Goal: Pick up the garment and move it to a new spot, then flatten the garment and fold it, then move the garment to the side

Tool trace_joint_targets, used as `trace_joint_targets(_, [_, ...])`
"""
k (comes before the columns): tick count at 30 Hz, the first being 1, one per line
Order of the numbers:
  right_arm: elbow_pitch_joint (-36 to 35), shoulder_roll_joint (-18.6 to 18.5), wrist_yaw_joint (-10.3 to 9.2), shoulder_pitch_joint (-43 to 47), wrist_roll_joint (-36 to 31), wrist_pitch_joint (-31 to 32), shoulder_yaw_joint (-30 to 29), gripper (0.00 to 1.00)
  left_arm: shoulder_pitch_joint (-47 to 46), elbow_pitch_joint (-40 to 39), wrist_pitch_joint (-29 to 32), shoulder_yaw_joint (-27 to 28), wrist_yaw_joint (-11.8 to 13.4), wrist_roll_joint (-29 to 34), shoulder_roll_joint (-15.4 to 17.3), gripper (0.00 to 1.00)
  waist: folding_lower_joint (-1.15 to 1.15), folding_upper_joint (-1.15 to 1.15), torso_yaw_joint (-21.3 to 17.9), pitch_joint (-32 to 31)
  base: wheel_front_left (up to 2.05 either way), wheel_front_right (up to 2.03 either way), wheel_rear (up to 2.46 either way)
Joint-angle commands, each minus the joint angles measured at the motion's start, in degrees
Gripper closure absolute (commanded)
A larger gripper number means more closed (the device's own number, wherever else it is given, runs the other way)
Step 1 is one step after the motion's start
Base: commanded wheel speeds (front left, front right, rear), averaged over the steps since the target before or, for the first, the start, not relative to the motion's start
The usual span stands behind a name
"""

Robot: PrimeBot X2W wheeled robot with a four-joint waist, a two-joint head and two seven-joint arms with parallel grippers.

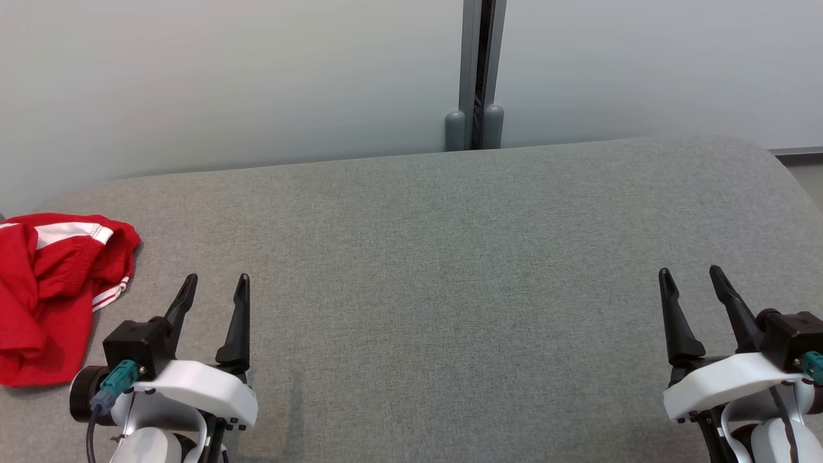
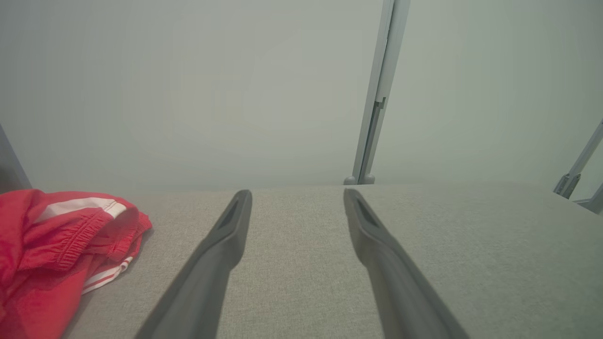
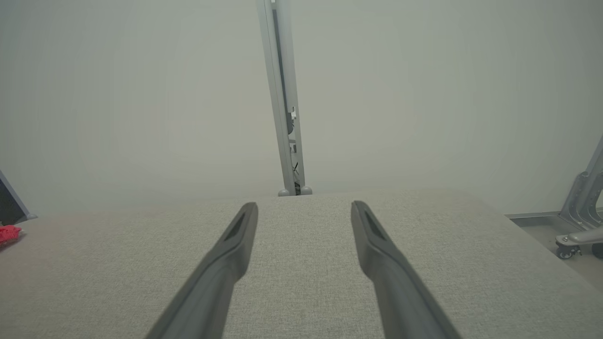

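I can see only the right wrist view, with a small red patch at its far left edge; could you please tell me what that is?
Observer: A crumpled red garment with white stripes, lying at the left end of the grey fabric surface.
Operator: Thank you. Is the left gripper holding it?
Observer: No; it is open, apart from the garment, just to its right.
Operator: Any useful edge to grab?
Observer: The left wrist view shows a gathered elastic waistband on the side nearest that gripper.

One garment (image 1: 51, 296) — two: left end effector (image 1: 217, 280), right end effector (image 1: 690, 271).
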Motion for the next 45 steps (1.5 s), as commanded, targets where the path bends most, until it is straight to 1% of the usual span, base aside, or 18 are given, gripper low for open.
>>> trace_joint_targets(1, [-0.23, -0.23, 0.05, 0.47, -1.40, -0.62, 0.11, 0.00, 0.46, -0.33, 0.27, 0.36, 0.35, 1.48, 0.20, 0.00, 0.00, 0.00, -0.03, -0.03, 0.00, 0.00, 0.00])
trace_joint_targets(12, [-0.93, 0.52, 0.05, 1.29, -3.91, -1.75, 0.55, 0.00, 1.19, -0.21, 1.53, 1.17, 0.98, 4.64, 0.21, 0.00, 0.00, 0.00, -0.12, -0.11, 0.00, 0.00, 0.00])
trace_joint_targets(23, [-1.14, 1.08, 0.05, 2.22, -4.52, -2.43, 0.73, 0.00, 1.80, 0.18, 2.36, 1.78, 1.27, 7.38, 0.72, 0.00, 0.00, 0.00, -0.09, -0.44, 0.00, 0.00, 0.00])
trace_joint_targets(27, [-0.74, 1.17, 0.05, 2.10, -3.09, -1.39, 0.27, 0.00, 1.63, 0.39, 2.68, 1.64, 1.01, 6.52, 0.80, 0.00, 0.00, 0.00, -0.06, -0.40, 0.00, 0.00, 0.00])
trace_joint_targets(33, [-0.35, 1.29, 0.05, 1.90, -2.76, -0.87, -0.12, 0.00, 1.24, 0.59, 2.90, 1.40, 0.70, 5.71, 0.89, 0.00, 0.00, 0.00, -0.04, -0.21, 0.00, 0.00, 0.00])
trace_joint_targets(45, [-0.21, 1.38, 0.05, 1.85, -2.69, -0.55, -0.39, 0.00, 1.31, 0.58, 3.02, 0.85, 0.99, 5.03, 1.16, 0.00, 0.00, 0.00, 0.18, 0.01, 0.00, 0.00, 0.00])
